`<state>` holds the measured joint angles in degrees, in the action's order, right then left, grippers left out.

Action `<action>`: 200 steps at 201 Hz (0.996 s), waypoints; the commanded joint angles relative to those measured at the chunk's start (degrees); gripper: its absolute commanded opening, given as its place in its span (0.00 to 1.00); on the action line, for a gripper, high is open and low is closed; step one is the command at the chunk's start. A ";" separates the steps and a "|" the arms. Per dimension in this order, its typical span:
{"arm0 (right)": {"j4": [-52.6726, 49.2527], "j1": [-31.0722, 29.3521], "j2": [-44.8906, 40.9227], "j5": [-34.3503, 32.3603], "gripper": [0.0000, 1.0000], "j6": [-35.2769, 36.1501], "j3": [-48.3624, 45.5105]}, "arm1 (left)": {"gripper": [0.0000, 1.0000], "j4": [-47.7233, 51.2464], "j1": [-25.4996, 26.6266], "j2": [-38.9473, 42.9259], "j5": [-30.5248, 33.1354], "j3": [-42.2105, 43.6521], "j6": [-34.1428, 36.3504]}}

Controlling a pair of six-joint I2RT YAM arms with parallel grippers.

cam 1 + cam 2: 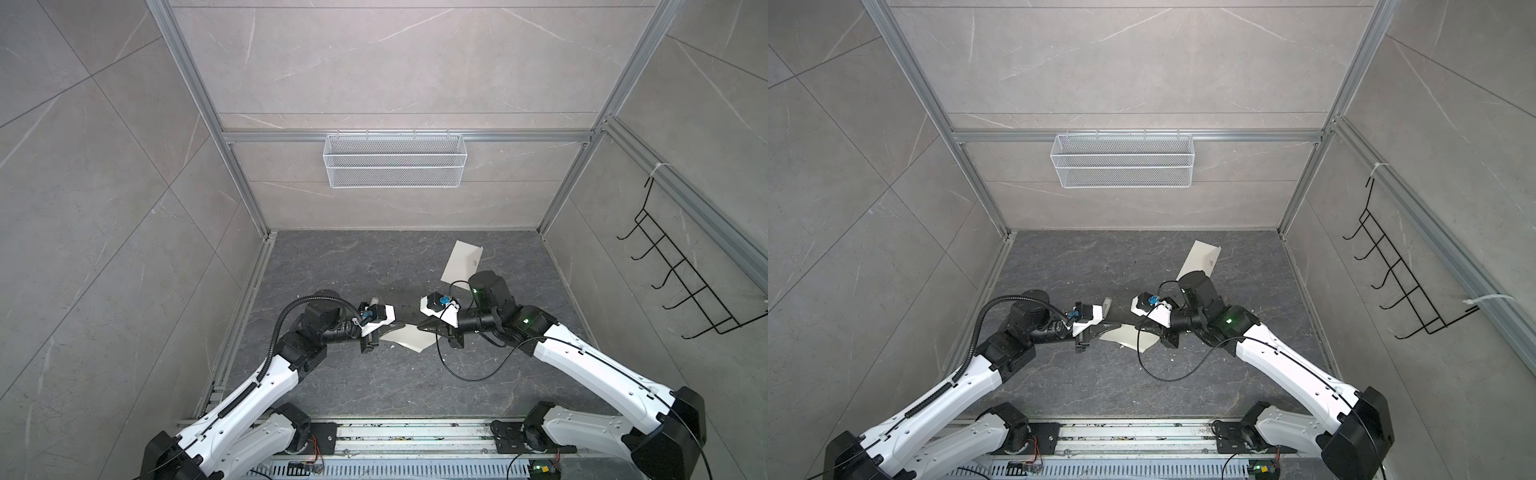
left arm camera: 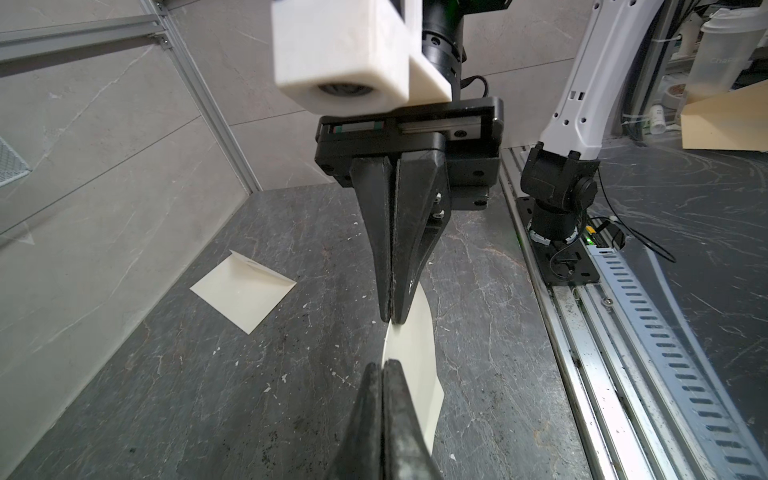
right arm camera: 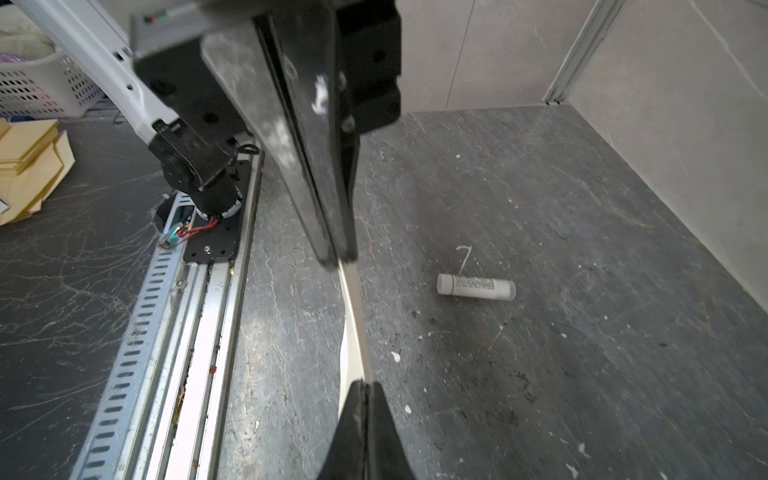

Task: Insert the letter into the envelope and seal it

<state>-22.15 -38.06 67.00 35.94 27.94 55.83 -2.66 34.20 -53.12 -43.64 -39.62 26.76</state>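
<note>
A pale cream sheet, the letter [image 1: 409,338] as far as I can tell, hangs curved just above the dark table; no tan face or border shows. My left gripper [image 2: 381,365] is shut on one edge of the letter [image 2: 411,353]. Facing it tip to tip, my right gripper [image 3: 365,384] is shut on the opposite edge of the letter [image 3: 353,324]. In both top views the two grippers [image 1: 392,327] [image 1: 420,328] meet mid-table. The cream-white envelope [image 1: 461,262] [image 2: 245,291] lies flat at the back right, its near end hidden behind the right arm in both top views.
A small white glue-stick tube [image 3: 476,286] [image 1: 374,300] lies on the table behind the left gripper. A white wire basket [image 1: 395,166] hangs on the back wall and a black hook rack [image 1: 681,282] on the right wall. A loose black cable [image 1: 465,370] loops below the right wrist.
</note>
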 commanded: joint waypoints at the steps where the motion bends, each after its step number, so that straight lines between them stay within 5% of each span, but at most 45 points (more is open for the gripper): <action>1: -6.21 1.52 -0.46 -3.42 0.08 1.23 -1.78 | 0.00 -2.21 -0.88 2.46 0.58 -0.43 -0.12; 122: -7.43 5.54 -2.20 -6.32 0.11 1.84 -5.56 | 0.00 -0.16 -2.25 6.34 3.59 0.13 0.27; 157: -0.22 6.26 -4.78 -10.93 0.37 -5.00 -7.11 | 0.00 1.33 -2.47 7.08 5.03 0.17 0.05; 177: 6.26 6.42 -5.67 -22.12 0.53 -15.85 -6.90 | 0.00 1.60 -2.47 7.41 5.31 0.41 -0.78; 200: 5.59 6.45 -3.24 -39.50 0.82 -27.60 -1.85 | 0.00 1.29 -2.47 7.61 5.72 0.82 -2.39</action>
<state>-20.21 -31.83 62.41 16.23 15.49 49.41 -1.23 31.88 -46.35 -38.94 -38.72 26.35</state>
